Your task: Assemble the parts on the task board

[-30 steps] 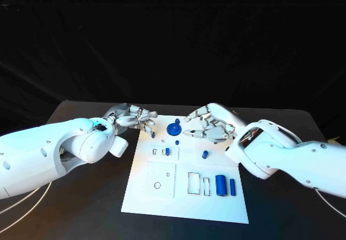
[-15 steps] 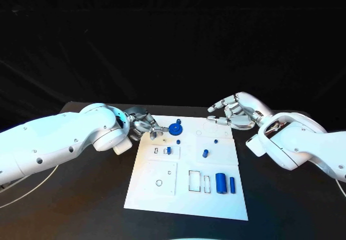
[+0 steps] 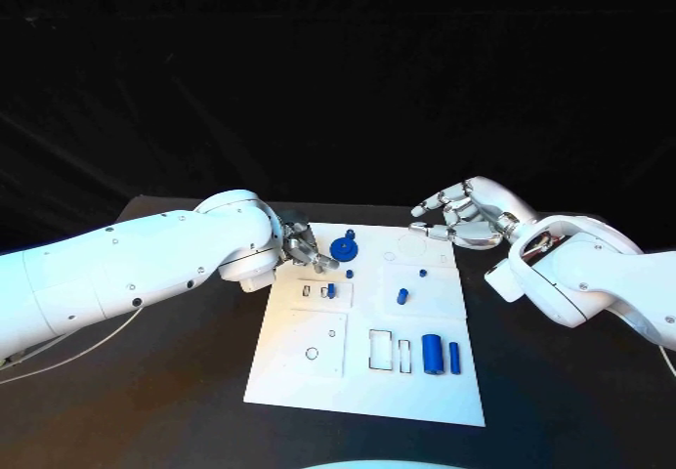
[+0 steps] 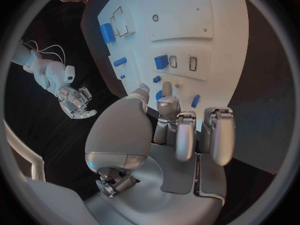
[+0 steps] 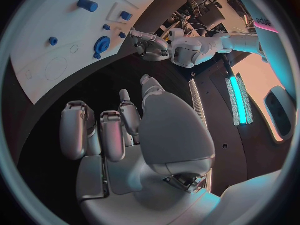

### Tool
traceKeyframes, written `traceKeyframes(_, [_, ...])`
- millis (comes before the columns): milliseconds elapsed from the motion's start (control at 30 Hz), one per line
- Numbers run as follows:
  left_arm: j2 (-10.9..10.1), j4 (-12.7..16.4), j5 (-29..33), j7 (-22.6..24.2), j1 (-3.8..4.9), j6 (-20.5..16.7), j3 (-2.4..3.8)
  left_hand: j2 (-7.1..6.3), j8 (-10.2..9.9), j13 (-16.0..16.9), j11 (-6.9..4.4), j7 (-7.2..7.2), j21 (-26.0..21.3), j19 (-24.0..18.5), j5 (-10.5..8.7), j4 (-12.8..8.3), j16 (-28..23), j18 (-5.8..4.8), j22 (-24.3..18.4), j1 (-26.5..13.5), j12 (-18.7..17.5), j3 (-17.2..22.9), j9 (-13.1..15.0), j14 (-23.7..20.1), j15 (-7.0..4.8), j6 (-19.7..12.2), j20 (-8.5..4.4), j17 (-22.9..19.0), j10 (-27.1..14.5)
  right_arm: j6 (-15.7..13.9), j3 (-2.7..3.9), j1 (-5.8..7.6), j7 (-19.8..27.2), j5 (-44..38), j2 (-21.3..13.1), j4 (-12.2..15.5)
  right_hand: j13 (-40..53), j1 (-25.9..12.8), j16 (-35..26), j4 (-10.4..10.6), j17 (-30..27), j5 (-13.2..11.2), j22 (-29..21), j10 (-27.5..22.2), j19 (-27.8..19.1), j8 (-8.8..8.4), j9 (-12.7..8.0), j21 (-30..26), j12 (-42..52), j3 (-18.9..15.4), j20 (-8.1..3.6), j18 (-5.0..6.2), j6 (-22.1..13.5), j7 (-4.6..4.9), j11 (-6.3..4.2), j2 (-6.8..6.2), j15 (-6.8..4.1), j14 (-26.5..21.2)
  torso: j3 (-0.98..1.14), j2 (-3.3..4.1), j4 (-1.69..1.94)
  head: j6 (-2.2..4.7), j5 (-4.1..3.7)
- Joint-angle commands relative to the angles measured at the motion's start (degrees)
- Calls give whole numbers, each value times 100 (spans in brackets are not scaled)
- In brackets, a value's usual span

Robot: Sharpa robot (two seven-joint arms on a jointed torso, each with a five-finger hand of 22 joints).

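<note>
A: Black table [image 3: 169, 391] underneath, white task board [image 3: 369, 391] in the middle, lying between the two robot hands.

B: And the left robot hand [image 3: 305, 246]?

A: At the board's far left corner, fingers curled in by the blue gear [image 3: 344, 249]. From the head view I can't tell whether the fingertips touch it; the arm hides part of the robot hand. In the wrist view the fingers [image 4: 177, 130] look drawn together over the board edge with nothing in them.

B: Right side?

A: The right robot hand [image 3: 462, 217] hovers past the board's far right corner, fingers apart, holding nothing. Its wrist camera shows the same: palm bare, fingers [image 5: 103, 135] loosely spread.

B: The smaller parts?

A: Nearer the robot than either robot hand: a fat blue cylinder [image 3: 433, 353] with a thin blue bar [image 3: 453, 360] just beside it. Mid-board, between the robot hands, a short blue peg [image 3: 401, 296], a small blue block [image 3: 331, 290], and a tiny blue stud [image 3: 348, 277].
</note>
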Motion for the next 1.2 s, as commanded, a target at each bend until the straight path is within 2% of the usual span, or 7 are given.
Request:
traceKeyframes(33, [140,-81,-260,-389,24,437,-14,-2,67,207,-7,-19,49,581,-1,5,14,-71,1438,-86,198,40,89,601,-59,-39,-39,1505,73,108,-1,2,-121,-108,0,-5,-14,-8,-21,-3,665,45,587,10,-1,39,4,-35,-37,-40,-46,83,8,-6,-40,25,-50,377,1,10,-7,-15,0])
traceKeyframes(400, [441,-291,-257,-459,31,762,-61,-87,152,367,-11,-28,67,611,-1,6,14,-81,1485,-226,340,56,260,601,-62,-88,-44,1505,68,121,-3,0,-186,-148,22,-15,-26,-12,-34,-3,647,74,569,2,-17,43,3,-63,-48,-51,-48,90,3,-6,-40,20,-51,373,-10,12,9,-60,-6])
traceKeyframes(533, [522,-364,-258,-472,30,835,-72,-133,214,405,-22,-44,70,616,-1,5,14,-83,1493,-253,368,107,361,601,-69,-86,-47,1505,55,122,-4,0,-201,-157,27,-17,-26,-12,-34,-3,647,74,569,2,-17,43,3,-63,-48,-51,-48,90,3,-6,-40,20,-51,373,-9,19,0,-75,-1])
traceKeyframes(700, [557,-406,-263,-487,29,892,-78,-190,339,462,-45,-72,74,622,1,6,14,-85,1502,-295,412,216,568,601,-88,-101,-59,1505,48,121,-4,-1,-216,-162,24,-20,-42,-17,-44,-1,632,85,561,-11,-24,45,3,-77,-62,-58,-49,93,0,-6,-39,17,-51,369,-10,21,-7,-105,2])
traceKeyframes(833, [571,-416,-265,-493,29,927,-79,-217,418,490,-56,-84,75,624,0,7,14,-86,1505,-330,430,286,722,601,-97,-139,-67,1505,43,125,-5,-3,-228,-171,24,-21,-59,-19,-60,0,605,89,549,-25,-35,45,3,-94,-78,-61,-49,97,-2,-5,-39,16,-51,362,-9,23,2,-123,2])
traceKeyframes(1100, [603,-448,-270,-500,27,1006,-80,-218,421,492,-56,-84,75,624,0,7,14,-86,1505,-332,431,289,729,601,-98,-142,-67,1505,43,142,-5,-7,-249,-185,35,-29,-59,-19,-60,0,605,89,549,-25,-35,45,3,-94,-78,-61,-49,97,-2,-5,-39,16,-51,362,-10,23,1,-145,-2])
traceKeyframes(1200, [610,-475,-287,-503,26,1026,-81,-227,460,514,-59,-88,75,624,0,7,14,-86,1505,-355,448,324,816,601,-101,-173,-71,1505,46,147,-6,-8,-255,-189,35,-31,-59,-19,-60,0,605,89,549,-25,-35,45,3,-94,-78,-61,-49,97,-2,-5,-39,16,-51,362,-8,23,0,-150,2])
